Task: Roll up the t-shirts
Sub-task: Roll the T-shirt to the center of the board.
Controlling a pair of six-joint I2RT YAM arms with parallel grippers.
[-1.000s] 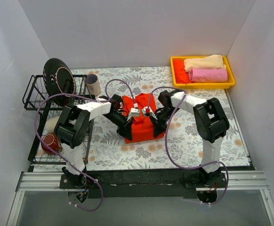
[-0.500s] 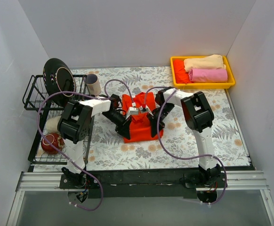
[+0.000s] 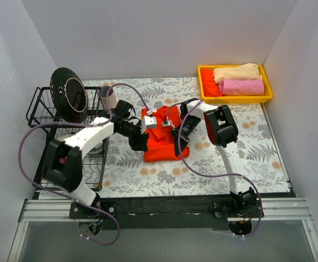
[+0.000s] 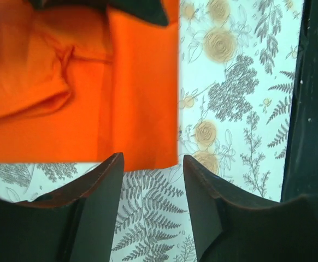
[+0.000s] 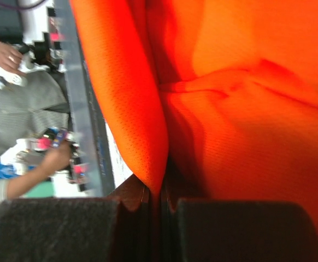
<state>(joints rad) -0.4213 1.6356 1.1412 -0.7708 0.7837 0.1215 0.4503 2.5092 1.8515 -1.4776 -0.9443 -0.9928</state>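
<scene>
Between the left jaws, held wide apart in the left wrist view, only the flower-printed table point(image 4: 230, 82) is seen. Their dark fingers point(image 4: 101, 191) stop just short of the straight edge of the bright orange-red cloth t-shirt point(image 4: 137, 82). In the right wrist view the right jaws are seen narrowed onto a raised fold of the same shirt point(image 5: 131, 98), which is pinched between the two dark fingers point(image 5: 60, 229).

Neither grip can be read from the top view, where the jaws are reduced to dark shapes at the shirt's left and right edges. That view alone gives the layout. The t-shirt point(image 3: 162, 147) lies partly folded at the middle of the table and is reached by the left arm point(image 3: 93, 131) and the right arm point(image 3: 222, 123). At the far right, a yellow plastic tray point(image 3: 235, 99) holds a beige rolled shirt point(image 3: 236, 72), a pink rolled shirt point(image 3: 241, 87) and an orange-red bundle point(image 3: 208, 84). At the left, a black wire rack point(image 3: 39, 109) carries a round black plate point(image 3: 67, 94), with a pale cup point(image 3: 109, 99) beside it.

Since a second ago, the left arm has been stretched out flatter, the right elbow has been drawn in toward the shirt, and the left wrist has been shifted slightly toward the far side.

The shirt's far end is covered by wrists and cables, the rack's near part is hidden by the left arm, and a blurred strip at the left of the right wrist view shows a person's hands beyond the table.
</scene>
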